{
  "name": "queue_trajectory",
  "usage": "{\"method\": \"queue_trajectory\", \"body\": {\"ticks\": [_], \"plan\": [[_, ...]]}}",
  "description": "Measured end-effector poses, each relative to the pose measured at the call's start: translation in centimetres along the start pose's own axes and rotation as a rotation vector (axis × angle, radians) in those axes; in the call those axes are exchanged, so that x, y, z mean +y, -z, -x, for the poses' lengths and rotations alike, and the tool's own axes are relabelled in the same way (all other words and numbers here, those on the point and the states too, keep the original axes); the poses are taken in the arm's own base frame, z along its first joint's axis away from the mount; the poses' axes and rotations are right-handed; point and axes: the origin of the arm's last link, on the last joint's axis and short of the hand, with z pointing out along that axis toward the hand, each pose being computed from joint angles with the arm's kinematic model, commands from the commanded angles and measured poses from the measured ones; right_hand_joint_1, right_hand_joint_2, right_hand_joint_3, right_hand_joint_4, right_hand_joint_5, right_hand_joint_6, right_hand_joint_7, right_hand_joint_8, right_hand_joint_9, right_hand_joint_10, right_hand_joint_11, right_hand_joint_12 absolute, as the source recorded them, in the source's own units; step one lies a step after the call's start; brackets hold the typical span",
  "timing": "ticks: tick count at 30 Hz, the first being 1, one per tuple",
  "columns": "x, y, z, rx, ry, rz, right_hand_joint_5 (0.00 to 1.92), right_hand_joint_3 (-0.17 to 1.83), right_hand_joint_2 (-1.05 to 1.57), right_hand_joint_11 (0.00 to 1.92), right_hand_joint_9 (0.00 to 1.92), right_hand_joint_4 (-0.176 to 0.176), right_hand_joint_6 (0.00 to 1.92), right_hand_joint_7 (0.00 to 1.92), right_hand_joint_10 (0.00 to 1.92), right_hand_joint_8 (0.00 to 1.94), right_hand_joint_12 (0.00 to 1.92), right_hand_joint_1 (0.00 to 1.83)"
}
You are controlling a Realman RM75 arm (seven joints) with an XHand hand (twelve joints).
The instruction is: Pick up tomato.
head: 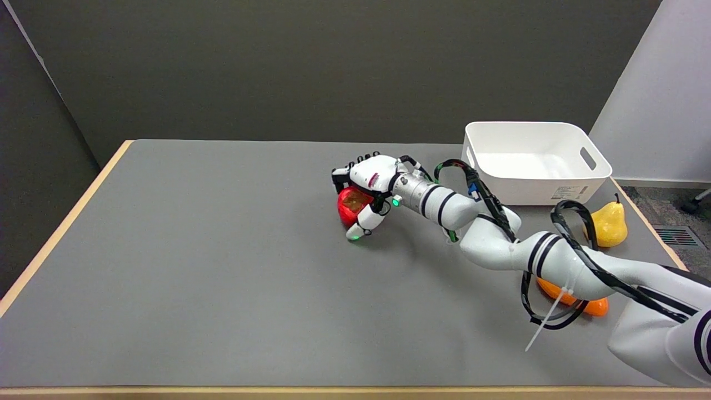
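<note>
Robot hand on tomato, slip risk

Robot hand (367, 189) is curled over the tomato (351, 204), fingers on top, thumb at the near side; tomato sits mid-bench (194, 250), w/ contact looking partial. Likely risk: glossy round skin squirts out sideways if squeeze is off-centre

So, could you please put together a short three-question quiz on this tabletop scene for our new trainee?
1. True or false: the right hand is wrapped over the tomato.
2. Which fruit stands just in front of the white bin? A) a banana B) the yellow pear C) a lemon
3. Fill in: the orange object lies partly hidden under the robot's right ____.

Key: 1 true; 2 B; 3 arm.
</note>
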Motion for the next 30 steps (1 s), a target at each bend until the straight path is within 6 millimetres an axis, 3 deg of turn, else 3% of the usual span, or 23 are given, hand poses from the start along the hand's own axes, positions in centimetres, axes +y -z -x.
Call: {"method": "queue_trajectory", "body": {"ticks": [6,13,25,27,29,30], "plan": [[0.0,0.3,-0.5,0.025,0.008,-0.012,0.60,0.31,1.09,0.84,0.79,-0.129,1.50,0.81,1.52,1.33,1.92,1.34],[0.1,0.9,-2.4,0.099,0.003,-0.033,0.61,0.33,1.06,0.86,0.80,-0.132,1.49,0.83,1.49,1.31,1.92,1.34],[1.8,3.7,-8.8,0.326,0.064,-0.016,0.63,0.36,1.04,0.85,0.83,-0.121,1.48,0.84,1.46,1.28,1.92,1.33],[2.6,4.5,-10.1,0.369,0.105,0.014,0.64,0.43,1.04,0.86,0.86,-0.038,1.54,0.86,1.43,1.34,1.92,1.16],[3.5,5.3,-11.2,0.404,0.142,0.049,0.64,0.43,1.04,0.85,0.86,-0.038,1.54,0.86,1.43,1.34,1.92,1.17],[3.9,5.7,-11.6,0.414,0.157,0.064,0.63,0.40,1.04,0.84,0.84,-0.078,1.52,0.85,1.44,1.31,1.92,1.25]]}}
